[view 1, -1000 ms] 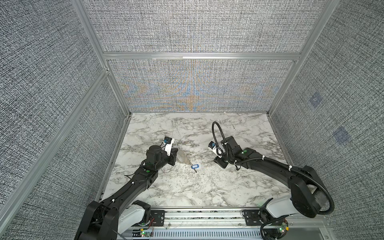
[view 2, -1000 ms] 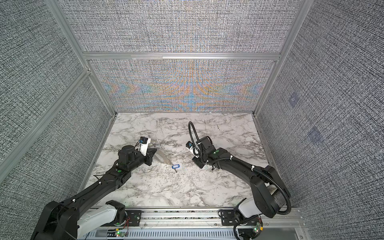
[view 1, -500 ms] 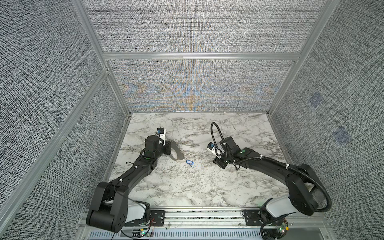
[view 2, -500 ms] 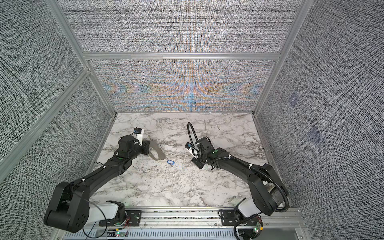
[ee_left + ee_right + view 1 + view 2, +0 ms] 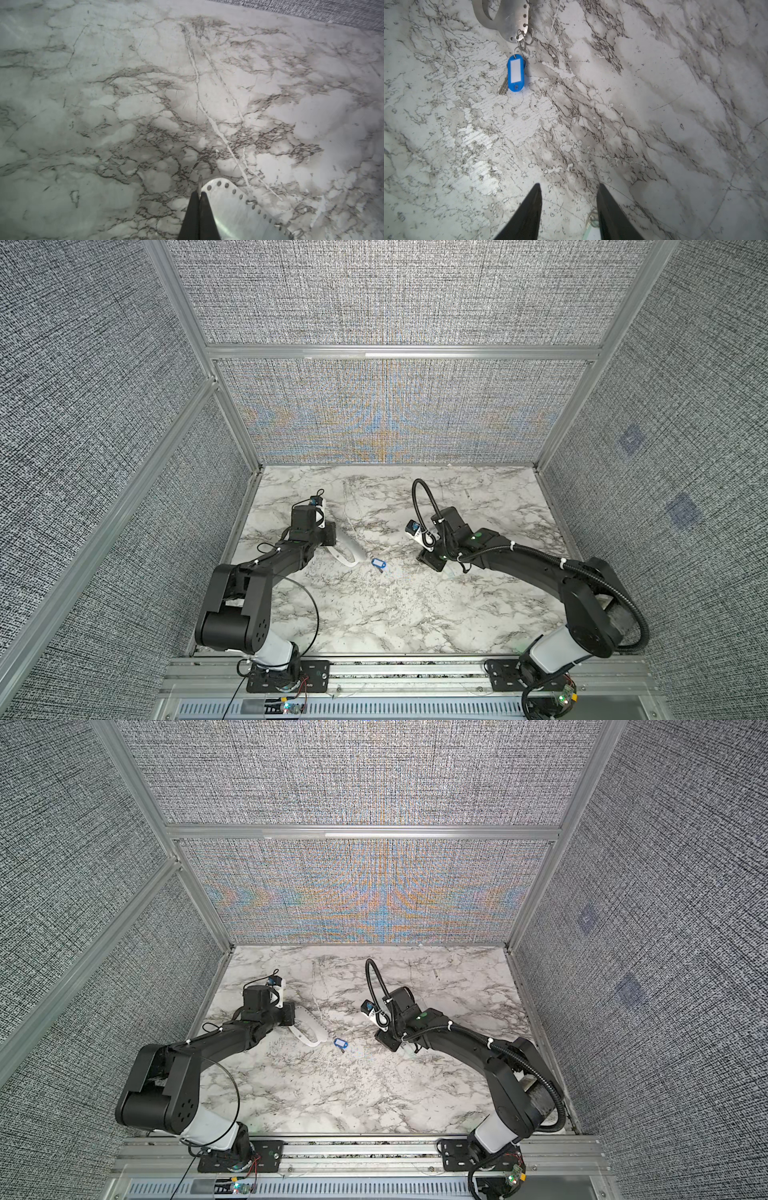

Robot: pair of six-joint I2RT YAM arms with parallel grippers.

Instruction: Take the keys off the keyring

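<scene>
Marble counter carries the bunch mid-way between both arms. Left gripper: fingers together, pinching a thin metal edge at the oblong plate's end (rim or ring, cannot tell); right gripper: fingers apart, empty, well short of it. Judgement: plate, keyring and key are light, stiff and slick; the key lies flat, half under the keyring, so take its exposed blade.

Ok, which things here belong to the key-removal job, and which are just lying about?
Job: blue-tagged keyring; small silver key; perforated metal plate, pinched by the shut left gripper.
Lying about: loose ring beside the open right gripper; marble table.
</scene>
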